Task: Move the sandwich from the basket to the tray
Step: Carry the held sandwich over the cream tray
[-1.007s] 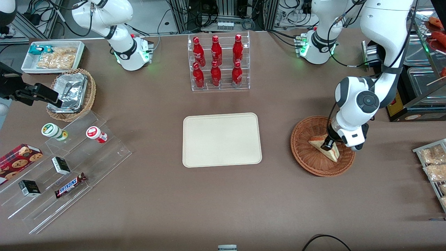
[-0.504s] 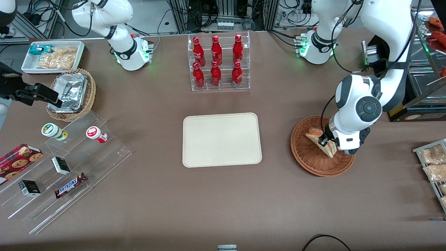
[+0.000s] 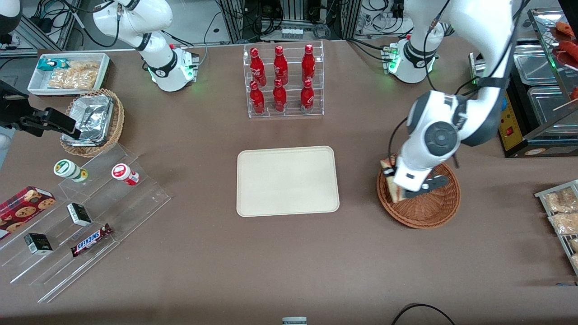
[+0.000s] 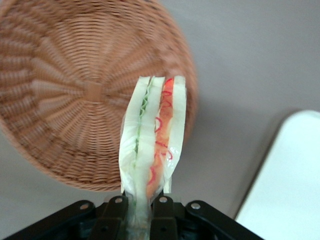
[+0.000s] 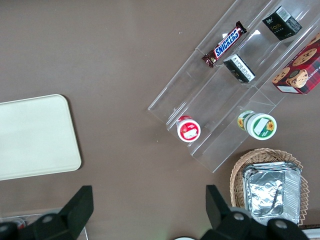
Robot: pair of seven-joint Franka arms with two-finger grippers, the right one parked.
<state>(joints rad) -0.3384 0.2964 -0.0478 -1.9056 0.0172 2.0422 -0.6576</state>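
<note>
Now tool (image 4: 136, 207) pinches sandwich (image 4: 152, 137) above basket (image 3: 433, 212).

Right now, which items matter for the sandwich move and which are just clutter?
In play:
- sandwich, clamped in the left gripper, lifted above the basket
- basket
- tray

Clutter:
- red bottles in rack
- Snickers bar
- cookie box
- foil containers

Six red bottles (image 3: 280, 81) (two rows), one tray (image 3: 287, 180), one sandwich (image 4: 152, 150).
</note>
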